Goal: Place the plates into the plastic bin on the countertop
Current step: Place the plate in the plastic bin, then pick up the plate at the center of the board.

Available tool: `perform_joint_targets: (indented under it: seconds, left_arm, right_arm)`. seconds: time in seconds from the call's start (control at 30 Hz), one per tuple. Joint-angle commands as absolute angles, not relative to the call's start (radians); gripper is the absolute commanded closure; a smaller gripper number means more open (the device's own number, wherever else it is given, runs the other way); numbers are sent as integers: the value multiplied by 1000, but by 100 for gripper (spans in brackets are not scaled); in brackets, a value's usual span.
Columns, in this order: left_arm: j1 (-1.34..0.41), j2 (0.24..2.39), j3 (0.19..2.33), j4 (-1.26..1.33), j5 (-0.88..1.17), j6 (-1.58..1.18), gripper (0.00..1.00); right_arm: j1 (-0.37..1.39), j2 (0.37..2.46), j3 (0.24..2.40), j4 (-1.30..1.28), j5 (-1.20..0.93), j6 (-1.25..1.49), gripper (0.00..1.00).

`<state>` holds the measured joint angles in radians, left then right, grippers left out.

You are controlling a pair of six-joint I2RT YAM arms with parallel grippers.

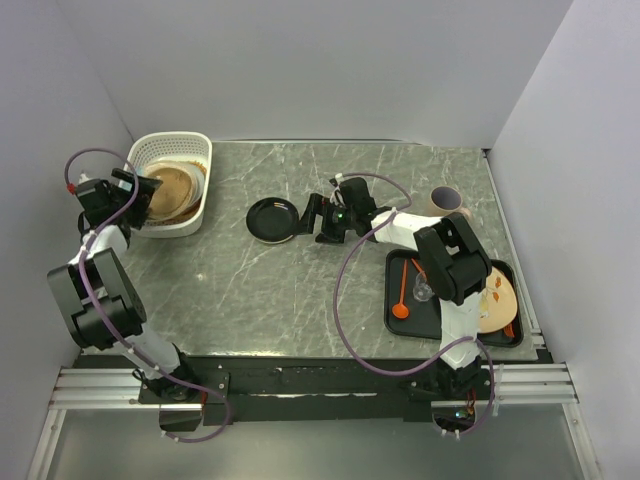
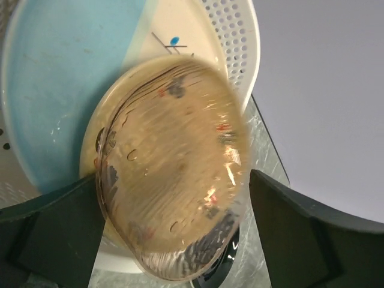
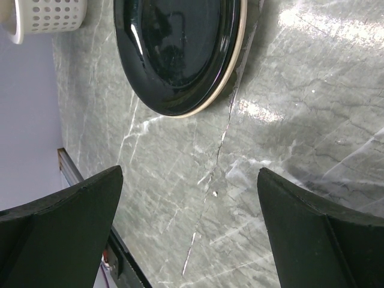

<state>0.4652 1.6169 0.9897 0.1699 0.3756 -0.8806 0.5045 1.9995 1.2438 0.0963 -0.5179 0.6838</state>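
The white plastic bin (image 1: 200,215) stands at the countertop's (image 1: 300,290) far left with plates stacked in it. In the left wrist view a small tan dark-rimmed plate (image 2: 174,174) shows motion-blurred and tilted over a blue-and-cream plate (image 2: 60,72) inside the bin (image 2: 231,30). My left gripper (image 2: 174,240) is open, its jaws wide on either side of the tan plate, with a gap at the right finger. A black plate (image 1: 272,220) lies flat on the countertop mid-table. My right gripper (image 3: 189,228) is open and empty, just short of that plate (image 3: 174,54).
A flat black tray (image 1: 412,325) at the right holds an orange spoon (image 1: 401,300), a clear glass piece (image 1: 424,290) and a pink-and-cream plate (image 1: 497,300). A tan cup (image 1: 445,200) lies behind it. Grey walls close in the sides and the back.
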Motion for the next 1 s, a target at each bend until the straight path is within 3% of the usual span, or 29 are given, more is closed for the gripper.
perform_joint_targets:
  seconds: [0.0, 0.33, 0.53, 0.97]
  left_arm:
    - [466, 1522, 985, 163, 331, -856, 1]
    - [465, 1440, 1018, 51, 240, -813, 1]
    - [463, 1577, 1160, -86, 267, -753, 1]
    - [463, 1447, 1083, -89, 123, -749, 1]
  right_arm:
    - [506, 1999, 1278, 123, -529, 672, 0]
    - [505, 1991, 1276, 123, -525, 672, 0]
    - [506, 1993, 1275, 126, -532, 676, 0]
    - [505, 2006, 1282, 132, -529, 683, 0]
